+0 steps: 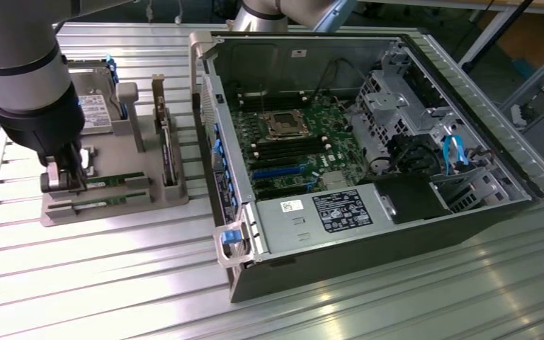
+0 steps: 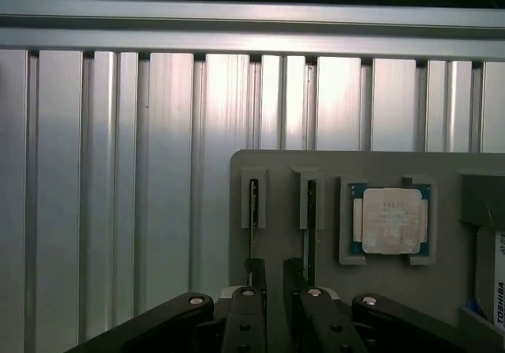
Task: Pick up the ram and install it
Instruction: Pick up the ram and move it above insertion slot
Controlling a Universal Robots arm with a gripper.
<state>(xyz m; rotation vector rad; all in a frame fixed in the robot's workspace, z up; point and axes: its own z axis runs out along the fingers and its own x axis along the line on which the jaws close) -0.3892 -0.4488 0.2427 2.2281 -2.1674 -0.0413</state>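
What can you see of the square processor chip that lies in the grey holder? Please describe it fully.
The processor is a flat square chip: a pale silver metal lid in the middle, with faint unreadable print, on a green board whose rim shows around it. It lies flat, lid up, in a shallow recess of the grey, plastic-looking holder. Nothing else touches it.

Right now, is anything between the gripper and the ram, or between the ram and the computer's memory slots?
Nothing visible separates the open gripper from the ram in the tray. Toward the memory slots, an upright card and the case wall stand between; the case is open on top.
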